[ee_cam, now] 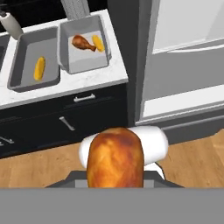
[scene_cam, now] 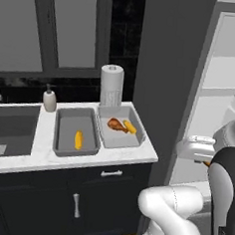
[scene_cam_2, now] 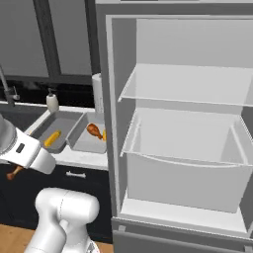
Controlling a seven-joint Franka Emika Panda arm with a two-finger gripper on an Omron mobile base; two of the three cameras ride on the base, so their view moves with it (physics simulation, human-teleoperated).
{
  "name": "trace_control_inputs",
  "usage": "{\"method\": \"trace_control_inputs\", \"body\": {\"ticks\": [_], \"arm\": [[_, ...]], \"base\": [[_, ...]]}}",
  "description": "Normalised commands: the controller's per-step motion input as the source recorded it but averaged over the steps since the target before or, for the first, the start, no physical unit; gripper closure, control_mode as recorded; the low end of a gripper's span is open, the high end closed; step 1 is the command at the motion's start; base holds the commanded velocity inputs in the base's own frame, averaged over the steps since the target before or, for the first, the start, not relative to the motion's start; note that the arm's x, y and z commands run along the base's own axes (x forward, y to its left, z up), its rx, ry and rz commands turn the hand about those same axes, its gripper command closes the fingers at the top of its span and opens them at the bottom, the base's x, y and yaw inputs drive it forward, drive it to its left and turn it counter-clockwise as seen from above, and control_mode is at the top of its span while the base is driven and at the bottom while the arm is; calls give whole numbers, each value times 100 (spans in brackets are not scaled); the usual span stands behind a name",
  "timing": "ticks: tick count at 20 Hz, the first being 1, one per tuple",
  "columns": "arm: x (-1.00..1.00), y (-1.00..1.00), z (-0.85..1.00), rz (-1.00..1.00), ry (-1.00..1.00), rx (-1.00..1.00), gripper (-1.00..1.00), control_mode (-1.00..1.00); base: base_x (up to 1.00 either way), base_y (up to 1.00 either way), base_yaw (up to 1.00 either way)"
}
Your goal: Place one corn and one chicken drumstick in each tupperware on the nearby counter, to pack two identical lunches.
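My claw (ee_cam: 114,177) is pinching a reddish-brown chicken drumstick (ee_cam: 115,157), whose bulbous end stands right in front of the hand camera, above the wooden floor (ee_cam: 39,164). From the right base camera I see its thin tail (scene_cam_2: 15,172) poking out below the white wrist.

Ahead of the claw and up on the white marbled stone bench (ee_cam: 65,87) sit the two grey lidless tupperware containers, side by side and touching or nearly so. The shorter, deeper grey container (scene_cam: 120,125) is the nearer one to the claw; it holds a second reddish-brown drumstick (scene_cam: 117,124) and a small yellow-orange corn cob (scene_cam: 130,126) lying just beside each other. The longer, shallower grey container (scene_cam: 77,131) lies farther off, on the far side of the deeper one from the claw, with a single yellow corn cob (scene_cam: 78,139) lying on its floor.

Beyond the containers stands a white paper towel roll (scene_cam: 111,85) with faint grey marks that I cannot read, and a small pale soap dispenser bottle (scene_cam: 49,100) next to the dark sink basin (scene_cam: 11,128). On the other side of the claw the grey fridge (scene_cam_2: 188,133) stands open, its pale shelves and drawer showing. I can make out no brand or readable writing anywhere.
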Motion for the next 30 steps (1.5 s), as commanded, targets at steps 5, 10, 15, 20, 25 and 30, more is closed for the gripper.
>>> {"method": "trace_control_inputs", "body": {"ticks": [5,10,15,20,25,30], "arm": [[0,0,0,0,0,0,100,100],[20,15,0,-1,5,-1,100,-100],[86,87,-12,1,23,-1,100,-100],[90,77,-23,14,19,0,100,-100],[100,56,-69,23,23,0,100,-100],[72,14,-74,14,13,0,100,-100]], "base": [[78,100,-20],[68,75,-10],[0,0,0],[0,0,0],[0,0,0],[0,0,0]]}}
